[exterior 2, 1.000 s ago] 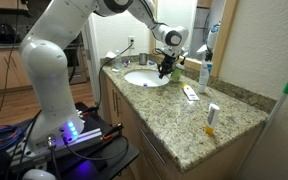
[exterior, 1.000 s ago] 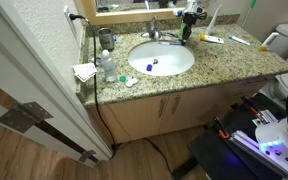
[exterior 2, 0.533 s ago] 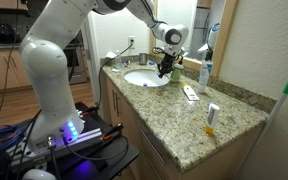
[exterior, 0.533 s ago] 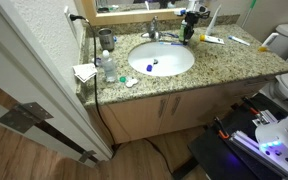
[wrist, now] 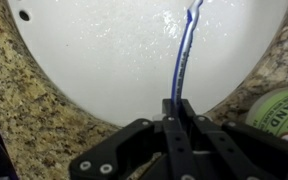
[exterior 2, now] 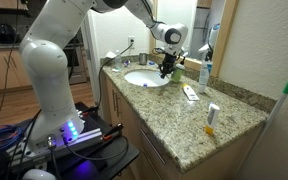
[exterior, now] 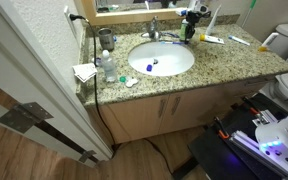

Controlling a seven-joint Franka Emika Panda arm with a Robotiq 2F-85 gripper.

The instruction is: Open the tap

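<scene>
Claw (wrist: 179,104) fingers pressed together, over basin (wrist: 104,60) rim, tap (exterior: 153,33) near, off to its side, apart

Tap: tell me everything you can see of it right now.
The tap is small and shiny, chrome by its look, with a short spout pointing over the white basin and a lever on top. It stands upright on the speckled stone counter at the basin's back rim. No stream of water shows. The hand hangs to one side, apart from it. The wrist view does not show the tap.
</scene>
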